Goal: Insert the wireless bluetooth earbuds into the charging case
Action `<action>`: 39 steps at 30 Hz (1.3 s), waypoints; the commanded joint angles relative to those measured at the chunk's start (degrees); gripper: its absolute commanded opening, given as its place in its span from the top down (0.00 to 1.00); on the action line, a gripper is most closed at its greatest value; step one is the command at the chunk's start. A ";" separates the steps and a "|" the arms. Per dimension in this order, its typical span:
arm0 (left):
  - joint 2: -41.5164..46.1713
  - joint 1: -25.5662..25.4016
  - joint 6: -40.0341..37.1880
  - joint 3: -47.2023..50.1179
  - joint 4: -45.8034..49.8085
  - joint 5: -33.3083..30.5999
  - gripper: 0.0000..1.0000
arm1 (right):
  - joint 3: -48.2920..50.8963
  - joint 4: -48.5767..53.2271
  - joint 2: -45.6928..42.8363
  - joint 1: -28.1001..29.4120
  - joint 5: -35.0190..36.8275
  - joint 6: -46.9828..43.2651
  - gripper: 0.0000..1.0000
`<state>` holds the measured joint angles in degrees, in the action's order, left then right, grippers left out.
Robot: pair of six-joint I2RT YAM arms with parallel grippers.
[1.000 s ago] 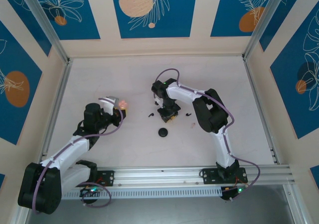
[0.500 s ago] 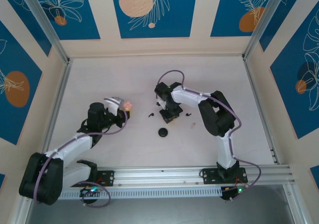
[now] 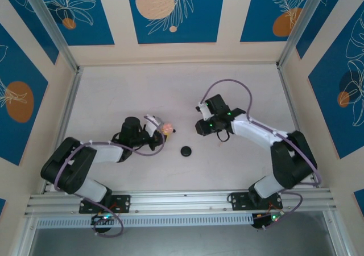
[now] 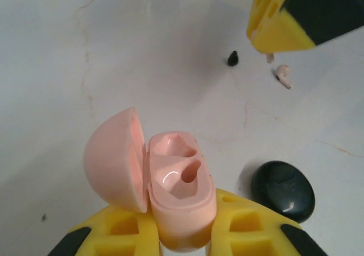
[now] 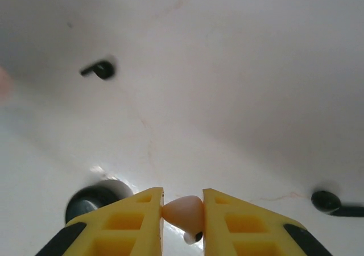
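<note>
Pinching a pink earbud between narrow yellow fingers, the right hand hangs over the middle of the desk. The left hand is clamped on the pink charging case, just left of the middle. Its lid stands open and both wells are bare. Loose pieces lie around the two hands. A closed black case sits toward the near edge and a second pink earbud lies near the right hand. One black earbud lies farther off toward the left hand, and another black earbud is close by the right hand. A second ago the left hand sat nearer the left edge and the right hand a touch further left; the black case has not moved. Count: two hands, two cases, two pink earbuds, two black earbuds.
</note>
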<state>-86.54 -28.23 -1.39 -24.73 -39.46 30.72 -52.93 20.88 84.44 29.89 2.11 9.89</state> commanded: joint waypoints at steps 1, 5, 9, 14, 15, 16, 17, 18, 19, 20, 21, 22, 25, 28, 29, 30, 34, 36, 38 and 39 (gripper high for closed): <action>-3.00 -1.61 -0.71 -1.45 -10.45 3.37 0.85 | 5.81 -12.35 -5.52 -1.56 -6.91 0.39 0.79; -6.87 -2.78 -0.03 -1.78 -17.38 5.24 0.85 | 11.34 -18.89 -11.49 -2.29 -10.06 -0.99 0.79; -10.80 -3.38 1.49 -2.38 -24.49 8.12 0.85 | 12.89 -22.14 -14.32 -2.29 -15.10 -2.78 0.80; -14.70 -3.81 2.52 -2.70 -31.79 10.79 0.85 | 14.49 -29.17 -15.76 -1.30 -20.40 -4.31 0.81; -15.48 -3.88 2.53 -2.61 -33.26 11.33 0.85 | 14.41 -30.03 -15.88 -0.98 -21.24 -4.97 0.81; -16.25 -3.98 2.61 -2.52 -34.78 11.75 0.85 | 14.14 -30.43 -15.82 -0.56 -21.68 -5.63 0.81; -16.89 -4.07 2.86 -2.39 -36.18 12.02 0.85 | 13.74 -30.36 -15.68 -0.22 -21.94 -6.29 0.81; -17.67 -4.09 3.19 -2.26 -38.01 12.39 0.84 | 13.16 -29.93 -15.50 0.14 -22.35 -7.00 0.81; -18.44 -4.18 3.60 -2.04 -40.03 12.60 0.85 | 12.73 -29.64 -15.20 0.50 -22.63 -7.76 0.81; -19.02 -4.22 3.60 -1.84 -41.11 12.70 0.85 | 12.55 -29.59 -15.02 0.86 -22.95 -8.42 0.81; -19.18 -4.49 3.40 -2.06 -40.90 12.94 0.85 | 12.33 -29.63 -14.88 1.32 -23.18 -9.16 0.81; -19.36 -4.68 2.95 -1.99 -41.13 12.97 0.85 | 12.31 -29.72 -14.73 1.75 -23.29 -9.73 0.81; -19.28 -5.17 1.94 -1.68 -41.13 12.88 0.85 | 11.88 -29.68 -13.96 2.58 -23.39 -10.78 0.81; -19.01 -5.34 1.78 -1.53 -41.14 12.87 0.85 | 11.36 -29.77 -12.86 2.89 -22.99 -11.14 0.81; -18.91 -5.42 1.74 -1.55 -41.13 12.88 0.85 | 11.15 -29.78 -12.46 2.98 -22.90 -11.20 0.81; -18.84 -5.51 1.74 -1.55 -41.13 12.88 0.85 | 10.86 -29.81 -12.00 2.98 -22.87 -11.21 0.81; -18.84 -5.79 1.65 -1.63 -41.14 12.96 0.85 | 10.31 -30.95 -10.42 3.11 -22.94 -11.32 0.81; -18.84 -5.87 1.74 -1.64 -41.12 13.13 0.84 | 9.96 -31.21 -9.63 3.16 -23.26 -11.40 0.81; -18.71 -5.87 1.92 -1.64 -41.13 13.14 0.84 | 9.66 -31.22 -9.01 3.32 -23.38 -11.58 0.81; -18.62 -5.87 2.00 -1.64 -41.13 13.06 0.84 | 9.62 -31.20 -8.73 3.42 -23.38 -11.67 0.81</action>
<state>-105.51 -33.32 1.08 -26.22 -77.60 41.98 -41.65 -9.08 74.96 32.69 -19.97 -0.30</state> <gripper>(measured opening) 0.170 0.190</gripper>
